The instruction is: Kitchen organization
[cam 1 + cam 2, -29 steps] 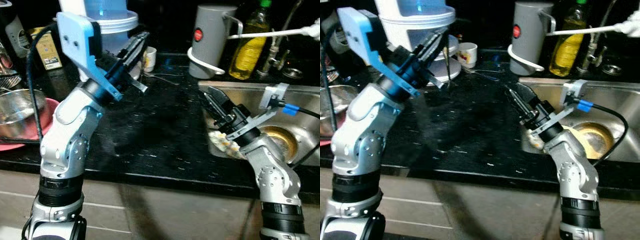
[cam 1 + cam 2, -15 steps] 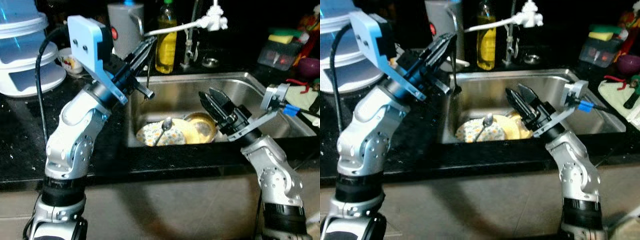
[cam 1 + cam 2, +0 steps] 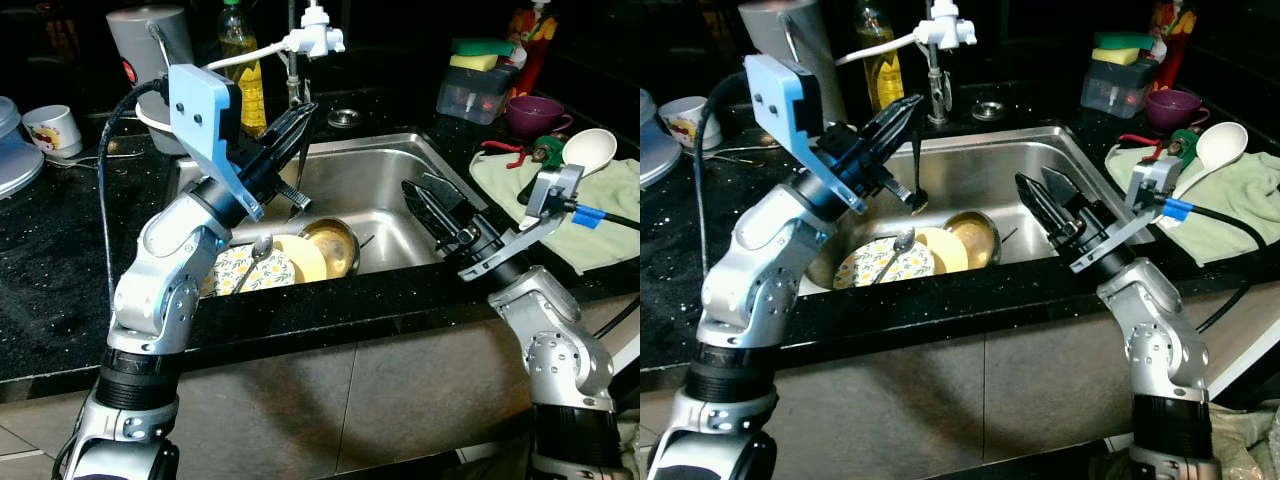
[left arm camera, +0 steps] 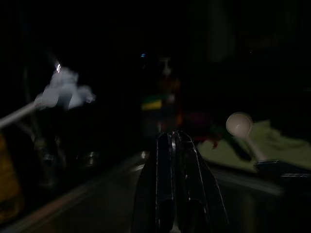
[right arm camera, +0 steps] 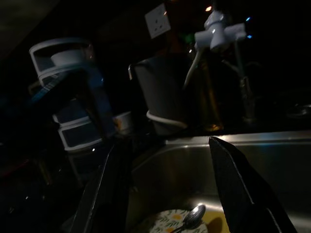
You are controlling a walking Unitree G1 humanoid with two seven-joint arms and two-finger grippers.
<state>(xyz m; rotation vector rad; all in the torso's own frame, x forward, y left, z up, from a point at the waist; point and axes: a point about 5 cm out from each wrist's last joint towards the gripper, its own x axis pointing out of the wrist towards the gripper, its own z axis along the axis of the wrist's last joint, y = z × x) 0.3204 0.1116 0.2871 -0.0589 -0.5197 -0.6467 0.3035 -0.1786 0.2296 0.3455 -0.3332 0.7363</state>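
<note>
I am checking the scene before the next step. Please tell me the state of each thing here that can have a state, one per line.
left gripper: shut, raised over the sink, holding a thin utensil.
right gripper: open, empty, over the sink.
sink: holds dishes, no water running.
floral plate: lying flat in the sink.
spoon: resting on the floral plate.
metal bowl: upright in the sink.
oil bottle: upright, capped.
</note>
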